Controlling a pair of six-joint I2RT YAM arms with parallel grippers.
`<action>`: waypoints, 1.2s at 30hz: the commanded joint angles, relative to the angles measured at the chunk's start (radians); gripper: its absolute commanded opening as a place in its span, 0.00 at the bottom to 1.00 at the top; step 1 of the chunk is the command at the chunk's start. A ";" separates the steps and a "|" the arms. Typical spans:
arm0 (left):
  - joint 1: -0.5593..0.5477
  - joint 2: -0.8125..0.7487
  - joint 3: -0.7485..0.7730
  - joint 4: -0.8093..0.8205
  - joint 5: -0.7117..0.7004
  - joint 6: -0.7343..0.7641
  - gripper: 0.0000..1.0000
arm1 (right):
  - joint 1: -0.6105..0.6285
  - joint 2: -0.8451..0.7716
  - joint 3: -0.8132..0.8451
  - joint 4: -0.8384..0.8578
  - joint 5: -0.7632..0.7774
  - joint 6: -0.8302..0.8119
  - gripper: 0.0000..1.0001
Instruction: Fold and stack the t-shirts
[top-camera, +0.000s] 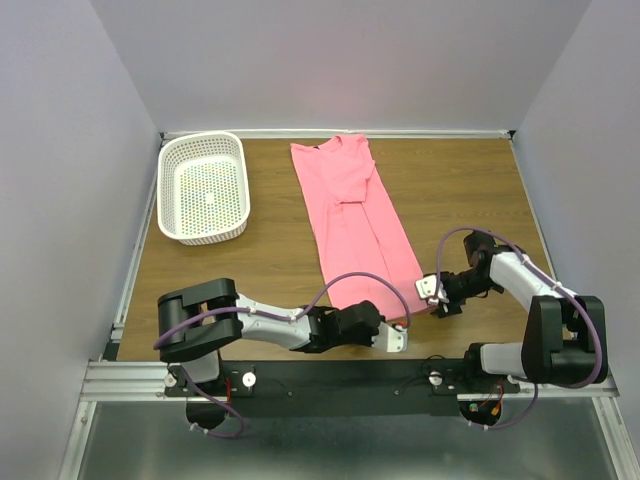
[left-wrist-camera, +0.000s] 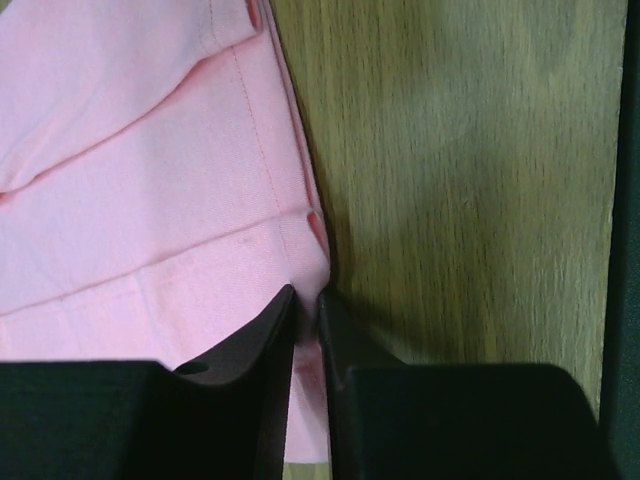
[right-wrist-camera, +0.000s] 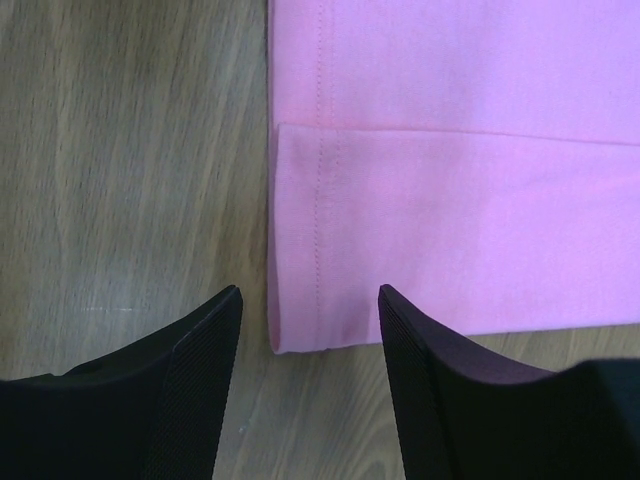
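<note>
One basket (top-camera: 203, 141) sits near the t-shirt (top-camera: 355, 225); left end effector (left-wrist-camera: 307, 297) pinches hem

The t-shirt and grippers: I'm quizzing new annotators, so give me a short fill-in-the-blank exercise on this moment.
The left gripper is ____ on a hem corner of the t-shirt. The right gripper is ____, poised at the other hem corner. In the top view, the white basket stands to the ____ of the t-shirt. Missing words: shut; open; left.
</note>
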 joint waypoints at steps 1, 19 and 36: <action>-0.004 -0.024 -0.023 -0.041 -0.005 0.002 0.22 | -0.003 0.009 -0.031 0.035 0.016 0.002 0.64; -0.004 -0.111 -0.063 0.005 0.093 0.059 0.02 | -0.003 0.017 -0.078 0.169 0.025 0.092 0.02; 0.362 -0.176 0.061 -0.043 0.391 0.261 0.00 | 0.038 0.240 0.464 0.008 -0.265 0.399 0.01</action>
